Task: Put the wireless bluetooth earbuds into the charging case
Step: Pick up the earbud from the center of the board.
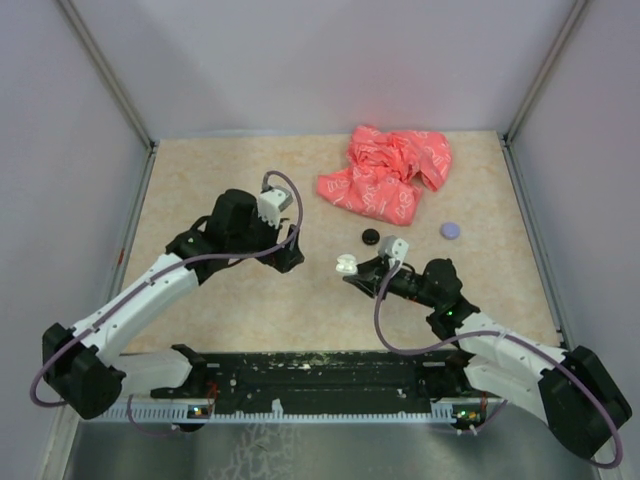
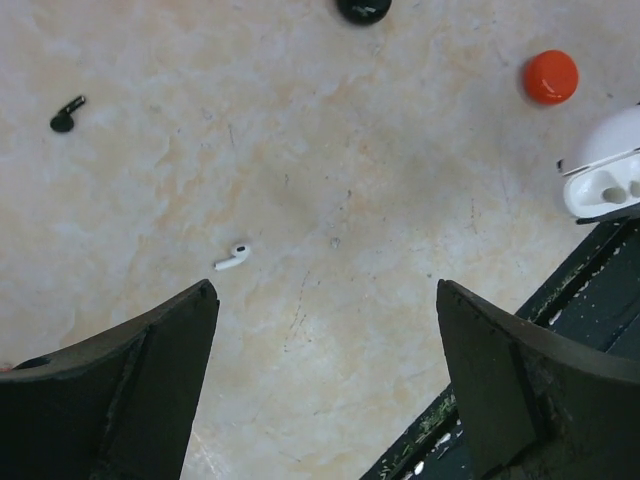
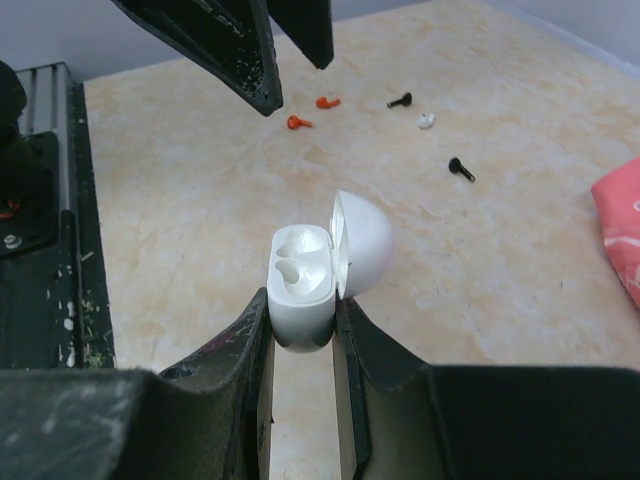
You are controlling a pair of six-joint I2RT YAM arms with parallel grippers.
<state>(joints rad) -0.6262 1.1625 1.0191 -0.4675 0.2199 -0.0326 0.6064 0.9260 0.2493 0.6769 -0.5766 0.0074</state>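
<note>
Grip: right gripper (image 3: pixel 301 305) clamped on glossy white rounded plastic charging case (image 3: pixel 300 268), lid hinged open. Left gripper (image 2: pixel 325 290) spread wide, empty, above beige marbled tabletop (image 2: pixel 350 150); small white stemmed earbud (image 2: pixel 232 258) lies loose, bare surface all round; black earbud (image 2: pixel 66 116) farther off. Far end: crumpled red cloth (image 1: pixel 385 175).

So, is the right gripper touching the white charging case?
Touching. The right wrist view shows the right gripper clamping the charging case, fingers against both sides.
</note>
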